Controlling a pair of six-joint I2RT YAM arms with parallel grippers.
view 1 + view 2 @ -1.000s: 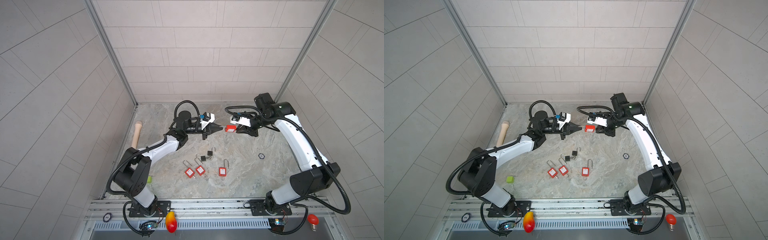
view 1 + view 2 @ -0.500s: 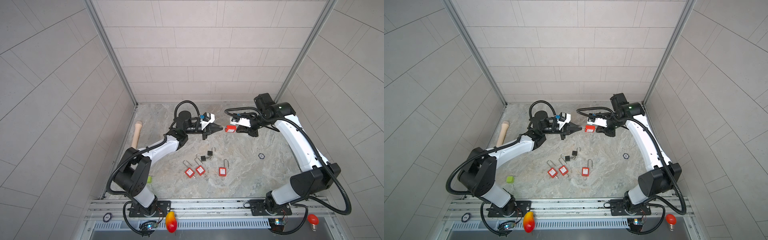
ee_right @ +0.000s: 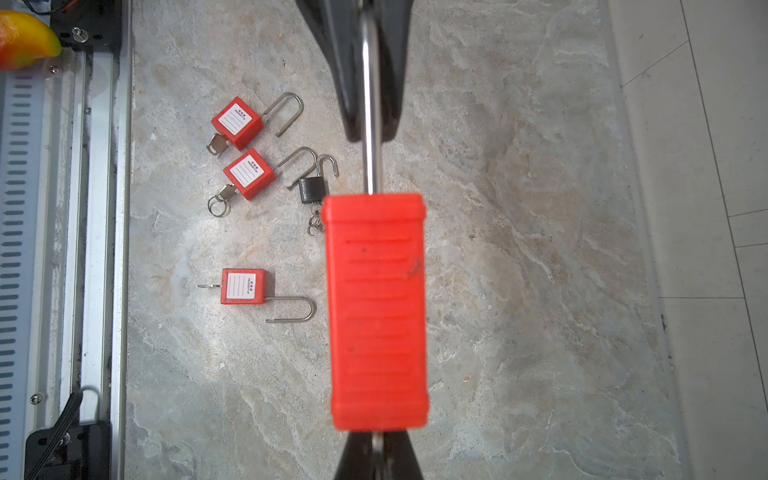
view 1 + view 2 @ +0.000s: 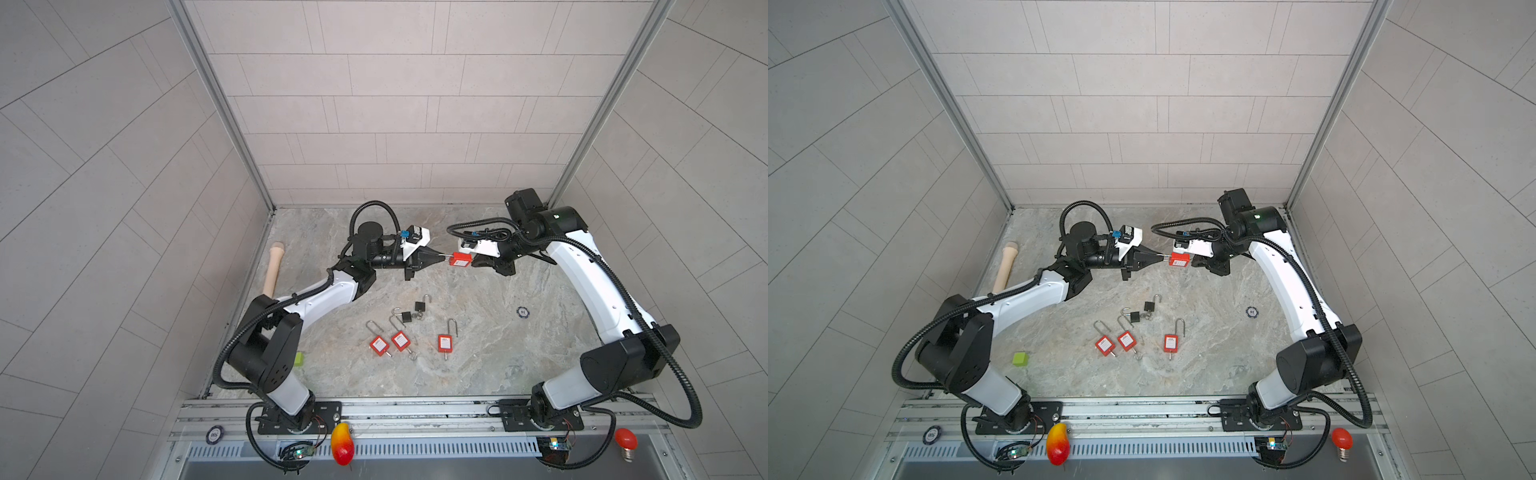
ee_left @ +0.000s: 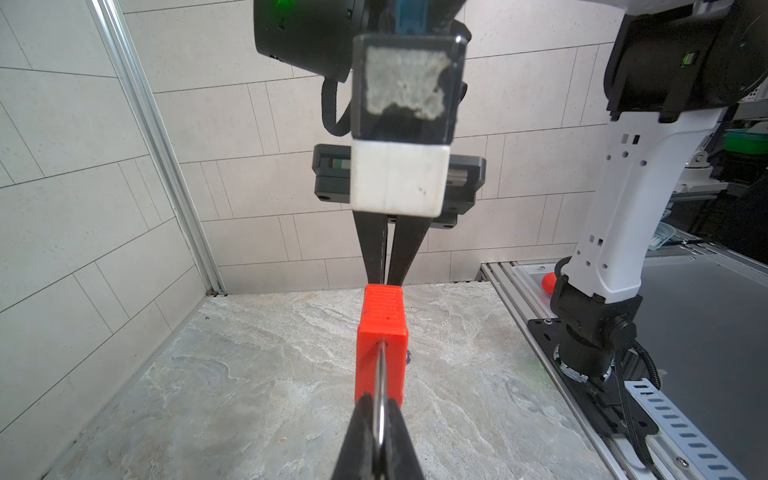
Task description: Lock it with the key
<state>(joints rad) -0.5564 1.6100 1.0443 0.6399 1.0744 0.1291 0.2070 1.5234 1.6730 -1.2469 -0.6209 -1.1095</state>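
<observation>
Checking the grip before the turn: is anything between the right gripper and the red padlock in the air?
Nothing visible. The right gripper is shut on a metal piece, likely the key, at the base of the red padlock; the left gripper holds its shackle.
</observation>
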